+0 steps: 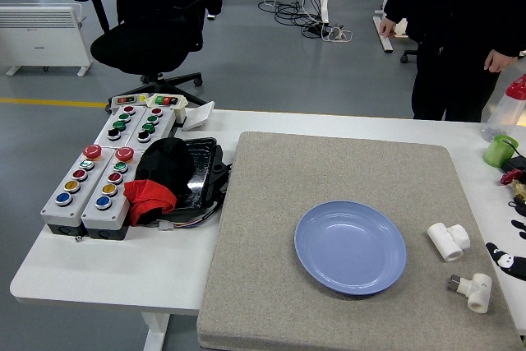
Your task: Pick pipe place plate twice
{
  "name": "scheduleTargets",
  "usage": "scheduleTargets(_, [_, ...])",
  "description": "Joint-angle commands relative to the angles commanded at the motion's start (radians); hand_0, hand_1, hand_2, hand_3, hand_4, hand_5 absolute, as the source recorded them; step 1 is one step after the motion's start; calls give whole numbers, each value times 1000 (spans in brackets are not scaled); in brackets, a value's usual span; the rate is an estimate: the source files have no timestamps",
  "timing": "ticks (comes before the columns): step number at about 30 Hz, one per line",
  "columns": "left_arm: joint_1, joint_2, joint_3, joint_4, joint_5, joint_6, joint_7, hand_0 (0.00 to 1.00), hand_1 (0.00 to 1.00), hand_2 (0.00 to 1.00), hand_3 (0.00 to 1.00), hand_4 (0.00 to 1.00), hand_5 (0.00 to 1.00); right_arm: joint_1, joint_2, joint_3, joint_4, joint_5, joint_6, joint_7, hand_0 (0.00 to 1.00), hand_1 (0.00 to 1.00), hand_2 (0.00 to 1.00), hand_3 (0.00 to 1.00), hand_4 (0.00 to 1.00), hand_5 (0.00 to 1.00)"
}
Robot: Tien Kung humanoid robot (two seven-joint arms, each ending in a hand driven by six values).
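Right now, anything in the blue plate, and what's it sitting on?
The blue plate holds nothing. Both white pipe fittings lie to its right on the grey mat, which the plate rests on. The mat surface under the plate is hidden.

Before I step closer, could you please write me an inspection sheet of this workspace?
Surface: white table with grey felt mat on it.
Job's things: empty blue plate; two white pipe fittings, T-piece and elbow, on mat right of plate.
Clutter: push-button boxes, black-and-red cloth, green cup.
Hands: right hand at right edge, holding nothing; left not seen.
Cables: bundle on floor.
Surroundings: office chair, person standing beyond table.
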Motion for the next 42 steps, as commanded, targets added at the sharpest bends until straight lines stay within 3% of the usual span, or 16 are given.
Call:
scheduleTargets(2, [1,0,0,0,0,-1,0,653,629,631,552,392,998,-3,-4,-1,6,-12,13,-7,981,932,998,998,734,232])
scheduleTargets(3, [1,0,1,0,-1,-1,1,654,628,630,551,392,998,-4,-6,0,10,-20,24,-13,997,938,998,998,790,266])
scheduleTargets(12, [-3,1,2,0,-2,1,0,653,628,630,551,392,998,-12,-17,3,53,-46,66,-47,998,942,998,998,801,266])
scheduleTargets(14, [-4,1,-1,0,-1,1,0,653,628,630,551,392,998,-14,-24,-2,67,-47,91,-59,998,942,998,998,801,266])
scheduleTargets(15, [-4,1,0,0,0,0,0,653,629,630,551,392,998,-15,-26,-3,71,-49,100,-63,998,948,998,998,846,352])
scheduleTargets(21, [-6,3,3,-1,-5,2,1,653,629,630,551,392,998,-23,-48,1,109,-73,176,-94,998,954,998,998,872,375])
scheduleTargets(25, [-9,6,6,-2,-10,2,4,653,629,630,551,392,998,-20,-79,-9,133,-105,242,-158,998,954,998,998,872,375])
scheduleTargets(33, [-10,6,3,-3,-8,1,7,653,629,630,552,393,998,11,-94,-77,145,-161,265,-213,998,951,998,998,842,316])
scheduleTargets(42, [-13,8,4,-4,-11,2,8,653,629,630,552,393,998,40,-104,-138,112,-293,302,-264,998,949,998,998,847,331])
